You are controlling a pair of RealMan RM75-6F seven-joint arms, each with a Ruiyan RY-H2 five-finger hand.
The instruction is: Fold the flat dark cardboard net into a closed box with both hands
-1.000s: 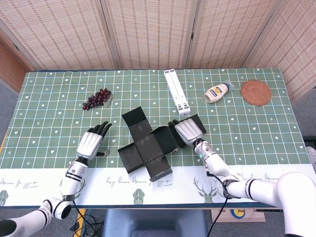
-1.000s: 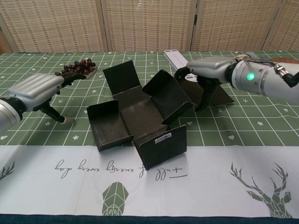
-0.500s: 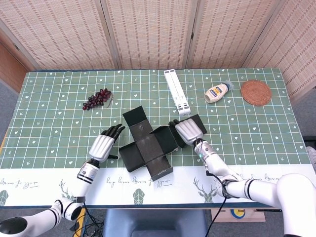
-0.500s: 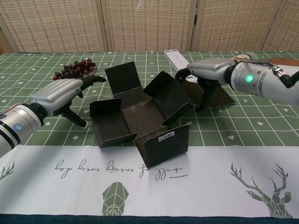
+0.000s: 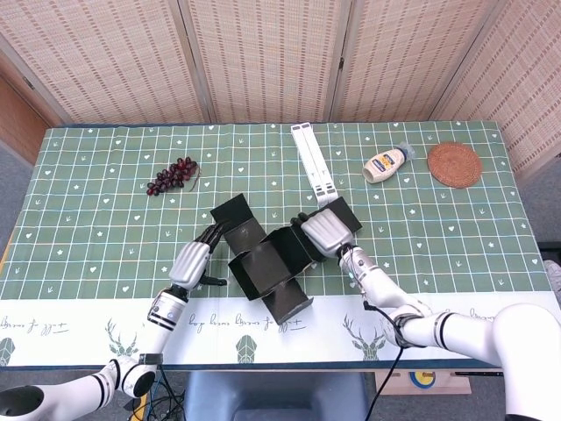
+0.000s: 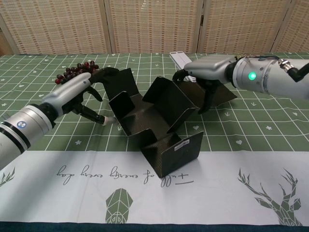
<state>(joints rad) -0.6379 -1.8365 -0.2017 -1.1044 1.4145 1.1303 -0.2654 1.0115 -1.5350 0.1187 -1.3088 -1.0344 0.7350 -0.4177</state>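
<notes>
The dark cardboard net (image 5: 263,263) (image 6: 159,126) lies mid-table, half folded, with its left and right panels raised. My left hand (image 5: 195,260) (image 6: 77,91) is at the net's left side. Its fingers are spread and their tips are at the back flap, with the thumb tip at the upright left flap (image 6: 119,104). My right hand (image 5: 325,231) (image 6: 208,71) is over the right side. Its fingers curl over the top edge of the tilted right panel (image 6: 169,100) and its thumb points down behind it. The outer right flap (image 6: 223,94) lies under that hand.
A bunch of dark grapes (image 5: 172,175) (image 6: 73,72) lies behind my left hand. A white folded stand (image 5: 314,163) (image 6: 180,58) lies behind the net. A mayonnaise bottle (image 5: 387,163) and a woven coaster (image 5: 454,164) are at the back right. The white tablecloth border (image 6: 154,183) runs along the near edge.
My left hand has moved right to the net and pushed the left flap upright. The net has closed up. My right hand has hardly moved.
</notes>
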